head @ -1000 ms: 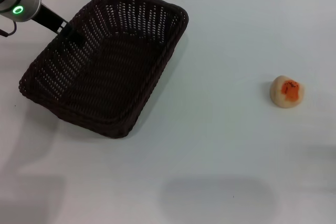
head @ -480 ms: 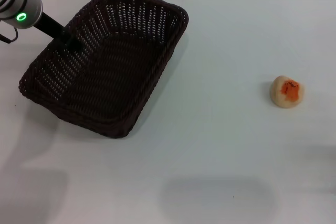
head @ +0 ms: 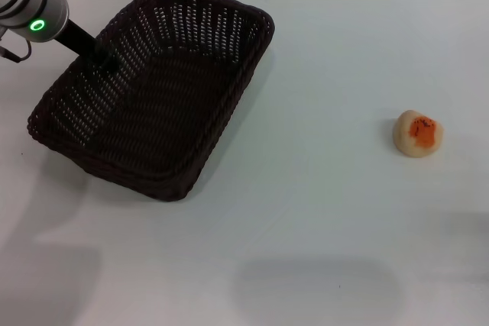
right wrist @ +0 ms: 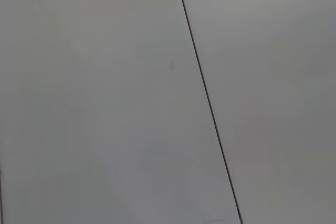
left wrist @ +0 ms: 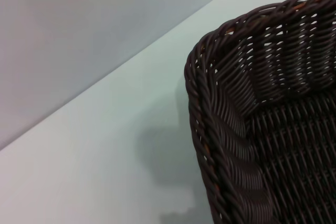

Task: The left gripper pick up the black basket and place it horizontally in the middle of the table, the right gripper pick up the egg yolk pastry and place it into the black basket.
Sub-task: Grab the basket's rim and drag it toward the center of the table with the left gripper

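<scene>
Head view: the black basket (head: 157,89) lies on the left half of the tabletop (head: 321,211), its long axis running diagonally from near-left to far-right, not yet square to the table edge. The left pincer (head: 105,59) comes in from the far left and meets the basket at its far-left long rim, so the basket spreads away from the pincer toward the centre and toward the robot. Its tip is dark against dark wicker, and I cannot tell how wide it stands or whether it has hold of the rim. The egg yolk pastry (head: 417,133) sits well apart on the right side, nearer the right arm (which does not show here).

Left wrist view: a rounded corner of the basket (left wrist: 247,129) with its braided rim fills one side, bare tabletop (left wrist: 89,171) beside it; no fingers appear.

Right wrist view: only plain grey surface crossed by a thin dark line; neither the right pincer nor the pastry shows.
</scene>
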